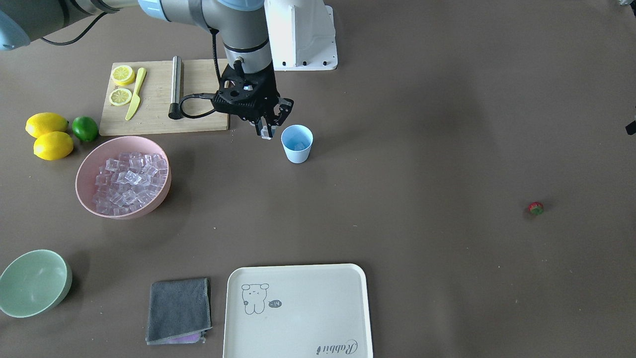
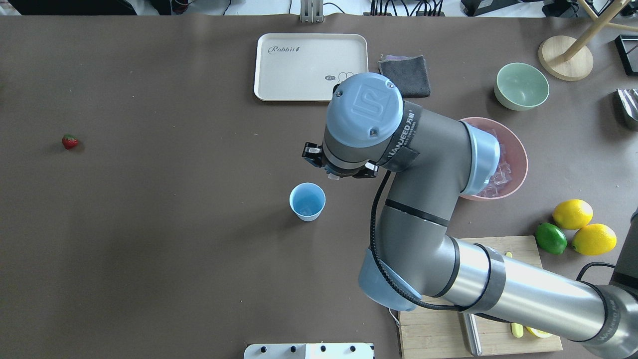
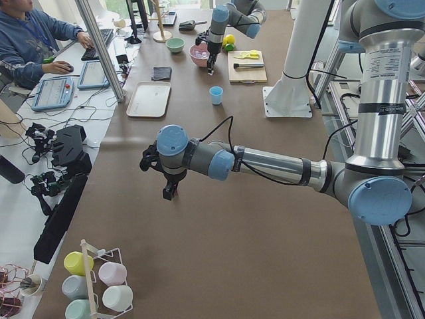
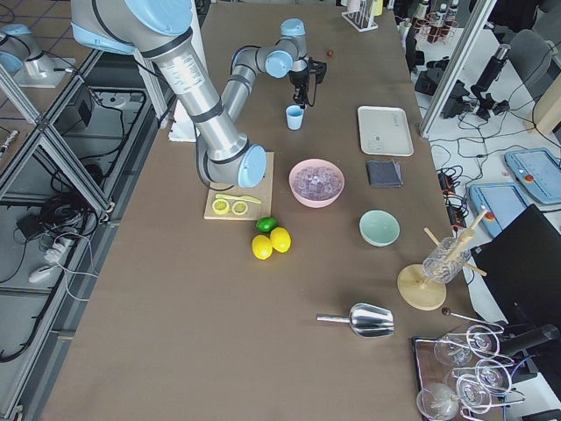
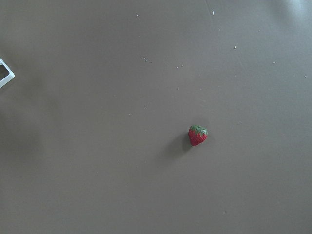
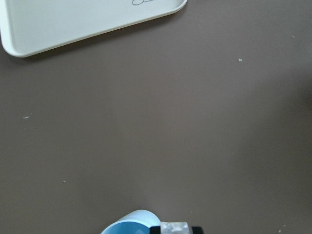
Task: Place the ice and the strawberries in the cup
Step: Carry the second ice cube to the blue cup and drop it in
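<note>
The light-blue cup (image 1: 297, 143) stands upright mid-table with some ice in it; it also shows in the overhead view (image 2: 307, 201). My right gripper (image 1: 266, 130) is shut on one clear ice cube (image 1: 268, 132), held just beside the cup's rim and above the table. The cube shows between the fingertips in the right wrist view (image 6: 174, 227). More ice (image 1: 129, 181) fills the pink bowl (image 1: 85, 169). The strawberry (image 1: 535, 208) lies alone on the table, also in the left wrist view (image 5: 197, 135). My left gripper (image 3: 168, 194) hangs above the table; I cannot tell whether it is open.
A cutting board (image 1: 198, 99) with lemon slices, a yellow knife and a metal tool lies behind the pink bowl. Two lemons (image 1: 47, 134) and a lime (image 1: 85, 128) sit beside it. A pale green bowl (image 1: 32, 282), grey cloth (image 1: 179, 309) and white tray (image 1: 298, 311) lie along the operators' edge.
</note>
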Available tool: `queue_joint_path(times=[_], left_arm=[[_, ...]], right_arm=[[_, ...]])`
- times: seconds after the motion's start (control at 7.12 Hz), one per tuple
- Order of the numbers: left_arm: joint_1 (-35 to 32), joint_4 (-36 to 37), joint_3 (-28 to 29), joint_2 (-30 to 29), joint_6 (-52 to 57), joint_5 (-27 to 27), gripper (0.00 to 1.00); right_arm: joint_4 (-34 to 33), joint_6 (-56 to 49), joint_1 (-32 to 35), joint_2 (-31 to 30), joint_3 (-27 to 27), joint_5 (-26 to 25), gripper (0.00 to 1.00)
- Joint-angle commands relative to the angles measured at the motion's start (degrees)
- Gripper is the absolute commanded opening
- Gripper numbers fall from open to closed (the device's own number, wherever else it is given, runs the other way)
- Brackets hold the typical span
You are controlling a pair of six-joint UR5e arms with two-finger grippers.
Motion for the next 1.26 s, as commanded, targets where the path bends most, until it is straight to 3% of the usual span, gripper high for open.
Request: queue_joint_path(times=[0.0, 0.14, 0.28, 0.84, 1.12], left_arm=[[0.1, 0.0, 0.0, 0.0, -0.6, 0.0, 0.98], [0.0, 0.0, 0.0, 0.0, -1.0, 0.0, 0.98], [0.0, 0.0, 0.0, 0.0, -1.1, 0.0, 0.98], [0.0, 0.0, 0.0, 0.0, -1.1, 0.0, 0.98], [0.1, 0.0, 0.0, 0.0, -1.1, 0.0, 0.98]], right_arm=[[-0.3, 1.6, -2.8, 2.8, -2.1, -3.6, 0.00], [0.1, 1.5, -3.3, 2.8, -2.1, -4.6, 0.00], [0.2, 1.4, -3.7, 2.1, -2.1, -5.1, 0.99], [-0.3, 0.6, -3.2, 1.4, -1.0, -5.1, 1.00], [0.2, -7.4, 1.5, -5.0, 3.5, -0.3, 1.00]])
